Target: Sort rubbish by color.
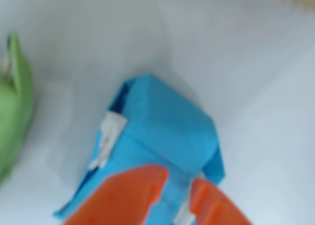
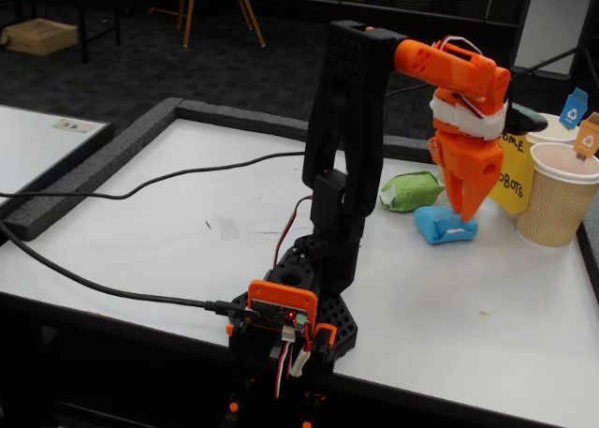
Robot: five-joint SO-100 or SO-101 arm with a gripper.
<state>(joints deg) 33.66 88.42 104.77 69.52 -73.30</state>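
Now the tool point(image 2: 463, 214) straddles the blue lump point(image 1: 167, 136), fingers apart.

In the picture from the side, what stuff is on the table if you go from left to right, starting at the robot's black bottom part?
Robot base → green lump → blue lump with the gripper on it → paper cup.

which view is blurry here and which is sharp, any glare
The wrist view is soft all over: the blue lump, the green lump at the left edge and the gripper all have smeared edges. The fixed view is sharp, evenly lit, with mild sheen on the white table and no harsh glare.
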